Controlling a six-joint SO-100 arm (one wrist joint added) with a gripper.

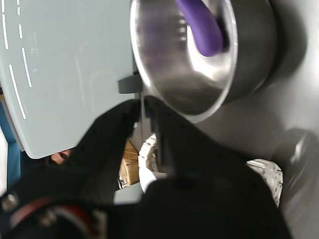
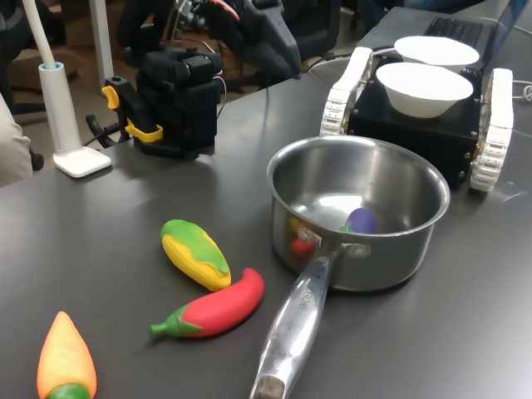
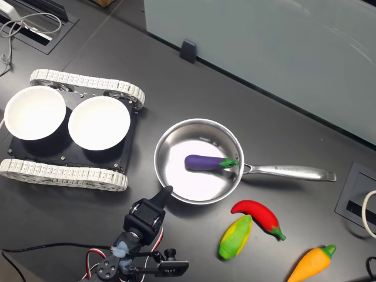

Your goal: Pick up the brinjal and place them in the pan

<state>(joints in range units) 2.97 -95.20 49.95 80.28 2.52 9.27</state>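
Observation:
The purple brinjal (image 3: 202, 162) with its green cap lies flat inside the steel pan (image 3: 170, 188), its cap toward the long handle (image 3: 288, 172). In the first exterior view only the brinjal's (image 2: 362, 220) purple end and a sliver of its green cap show above the pan's wall (image 2: 399, 262). The wrist view looks down on the brinjal (image 1: 202, 27) in the pan (image 1: 254, 45). My gripper (image 3: 166, 191) hovers just outside the pan's rim, away from the handle. Its black fingers (image 1: 112, 129) meet at the tips with nothing between them (image 1: 141, 103).
A red chili (image 3: 258, 216), a yellow-green corn (image 3: 235, 237) and an orange carrot toy (image 3: 308, 264) lie near the pan handle. A tracked black vehicle (image 3: 76, 175) carries two white bowls (image 3: 98, 122). A glass partition (image 3: 282, 47) bounds the table's far side.

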